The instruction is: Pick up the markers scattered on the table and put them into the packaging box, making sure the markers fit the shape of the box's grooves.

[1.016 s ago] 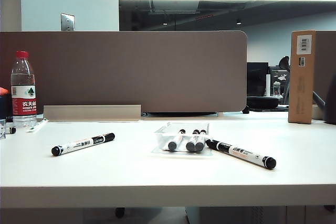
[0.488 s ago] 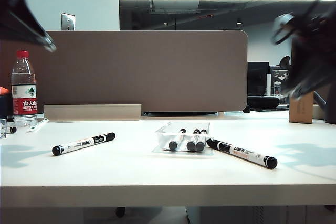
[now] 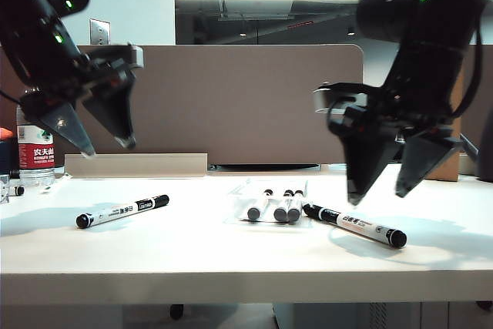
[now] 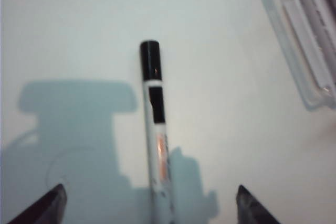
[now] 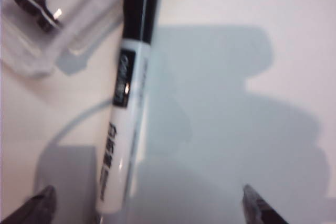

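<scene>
Two loose markers lie on the white table [image 3: 200, 256]: one at the left [image 3: 122, 211], one at the right [image 3: 356, 226]. Between them stands the clear packaging box [image 3: 237, 191] with three markers [image 3: 274, 206] side by side in it; its grooves are hard to make out. My left gripper [image 3: 108, 148] hangs open above the left marker [image 4: 155, 129], which runs between its jaws [image 4: 149, 191]. My right gripper [image 3: 377, 197] is open just above the right marker [image 5: 126, 108], which lies nearer one fingertip [image 5: 44, 200]. The box edge [image 4: 302, 56] [image 5: 42, 51] shows in both wrist views.
A water bottle [image 3: 34, 140] with a red label stands at the back left, with a small black-tipped pen [image 3: 14, 189] beside it. A brown partition [image 3: 231, 105] runs along the back of the table. The thick front edge [image 3: 246, 287] lies close to the camera.
Both arms have swung into view from the top corners and come down over the two loose markers. Both grippers now stand open. Markers and box have not moved.
</scene>
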Robot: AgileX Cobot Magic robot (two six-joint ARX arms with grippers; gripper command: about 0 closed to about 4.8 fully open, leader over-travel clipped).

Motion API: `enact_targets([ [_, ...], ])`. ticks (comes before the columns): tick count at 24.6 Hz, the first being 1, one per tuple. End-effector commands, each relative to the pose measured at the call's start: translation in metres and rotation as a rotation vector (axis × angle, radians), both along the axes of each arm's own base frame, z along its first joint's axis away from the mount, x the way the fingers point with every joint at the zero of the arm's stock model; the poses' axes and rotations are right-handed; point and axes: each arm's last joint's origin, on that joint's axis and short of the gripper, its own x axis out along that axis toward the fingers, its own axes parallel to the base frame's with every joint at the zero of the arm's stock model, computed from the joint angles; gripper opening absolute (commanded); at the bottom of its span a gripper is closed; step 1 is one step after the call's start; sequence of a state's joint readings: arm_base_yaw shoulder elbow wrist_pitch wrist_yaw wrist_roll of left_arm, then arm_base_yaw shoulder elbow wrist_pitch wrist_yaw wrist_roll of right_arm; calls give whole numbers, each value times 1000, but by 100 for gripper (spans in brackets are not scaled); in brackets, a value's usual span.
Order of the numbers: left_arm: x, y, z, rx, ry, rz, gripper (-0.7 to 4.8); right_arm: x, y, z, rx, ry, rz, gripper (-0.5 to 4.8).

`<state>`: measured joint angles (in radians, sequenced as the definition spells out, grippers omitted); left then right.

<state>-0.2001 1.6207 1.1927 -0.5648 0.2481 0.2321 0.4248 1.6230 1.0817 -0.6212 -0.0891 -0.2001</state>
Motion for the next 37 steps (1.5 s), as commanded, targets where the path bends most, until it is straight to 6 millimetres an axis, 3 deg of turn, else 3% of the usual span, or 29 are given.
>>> enact_targets([
  [1, 11, -3, -17, 15, 26, 6, 413, 2, 8, -8, -16, -2, 17, 479],
  [9, 21, -13, -56, 20, 144, -3, 412, 11, 13, -32, -54, 45, 14, 479],
  [15, 23, -19, -66, 26, 164, -19, 392, 12, 12, -34, -85, 42, 2, 479],
  [19, 22, -23, -71, 36, 183, -28, 303, 11, 11, -34, -99, 51, 0, 479],
  [22, 22, -24, -73, 46, 191, -30, 293, 11, 10, -34, -124, 45, -10, 479],
  [25, 21, -24, -75, 62, 204, -24, 214, 10, 9, -35, -146, 43, -17, 474],
  [27, 20, -24, -75, 65, 213, -28, 111, 10, 9, -35, -146, 45, -17, 385],
  [31, 18, -23, -76, 79, 229, -47, 15, 10, 9, -35, -147, 45, -17, 201],
  [34, 17, -23, -77, 82, 237, -47, -5, 9, 9, -35, -151, 52, -16, 60],
  [36, 17, -23, -77, 81, 236, -48, -6, 9, 8, -35, -153, 58, -16, -1],
  [37, 17, -23, -77, 81, 237, -47, -5, 9, 8, -35, -155, 60, -16, -7],
])
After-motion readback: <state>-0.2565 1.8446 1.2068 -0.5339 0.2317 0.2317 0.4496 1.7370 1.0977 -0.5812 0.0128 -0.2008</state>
